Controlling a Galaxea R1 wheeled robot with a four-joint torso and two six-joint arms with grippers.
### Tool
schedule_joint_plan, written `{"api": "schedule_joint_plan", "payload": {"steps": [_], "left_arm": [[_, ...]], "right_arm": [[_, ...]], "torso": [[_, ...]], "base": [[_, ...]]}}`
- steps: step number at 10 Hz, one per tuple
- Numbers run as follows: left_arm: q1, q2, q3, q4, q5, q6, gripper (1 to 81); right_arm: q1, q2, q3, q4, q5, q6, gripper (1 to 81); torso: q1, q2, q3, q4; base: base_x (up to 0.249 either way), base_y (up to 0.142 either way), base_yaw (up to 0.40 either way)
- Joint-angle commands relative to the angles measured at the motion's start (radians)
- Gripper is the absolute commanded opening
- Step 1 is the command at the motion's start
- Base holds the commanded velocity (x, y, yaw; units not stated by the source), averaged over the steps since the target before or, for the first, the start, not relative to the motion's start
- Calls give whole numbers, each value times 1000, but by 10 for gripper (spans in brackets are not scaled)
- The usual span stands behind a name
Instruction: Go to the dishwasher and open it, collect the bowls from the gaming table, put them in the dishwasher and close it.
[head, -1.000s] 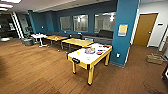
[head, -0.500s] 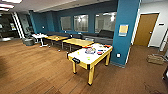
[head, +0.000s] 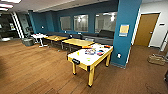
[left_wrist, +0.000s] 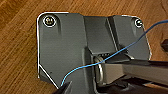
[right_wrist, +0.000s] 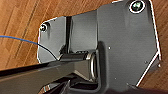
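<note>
Yellow wooden sides and legs carry the white glossy top of the gaming table (head: 88, 59), which stands on wood-plank flooring (head: 32, 70) at the centre of the head view, just beside a teal pillar (head: 126, 32). A black slot sits in the near end of the table. Small colourful items lie on the top; individual bowls cannot be made out. Plain wooden desks (head: 75, 42) stand behind the table, along a teal wall with glass panels. A wooden door (head: 146, 29) is set in the wall right of the pillar. Both wrist views look down on wood flooring past the robot's dark plate; whether either gripper's fingers are apart or together cannot be told
</note>
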Motion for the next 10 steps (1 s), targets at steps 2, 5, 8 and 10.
{"api": "schedule_joint_plan", "payload": {"steps": [2, 5, 8, 10], "left_arm": [[-45, -9, 2, 8, 49, 0, 811], [-47, -9, 1, 8, 49, 0, 811], [-45, -9, 1, 6, 49, 0, 811], [-47, -8, 1, 5, 49, 0, 811]], "right_arm": [[48, -4, 9, -5, -49, 0, 811], [48, -1, 9, -7, -49, 0, 811], [52, 0, 9, -10, -49, -2, 811], [54, 0, 9, -10, -49, -2, 811]], "torso": [[0, 0, 0, 0], [0, 0, 0, 0], [1, 0, 0, 0], [0, 0, 0, 0]], "base": [[134, 0, 0], [134, 0, 0], [107, 22, 0], [108, 77, 0]]}}
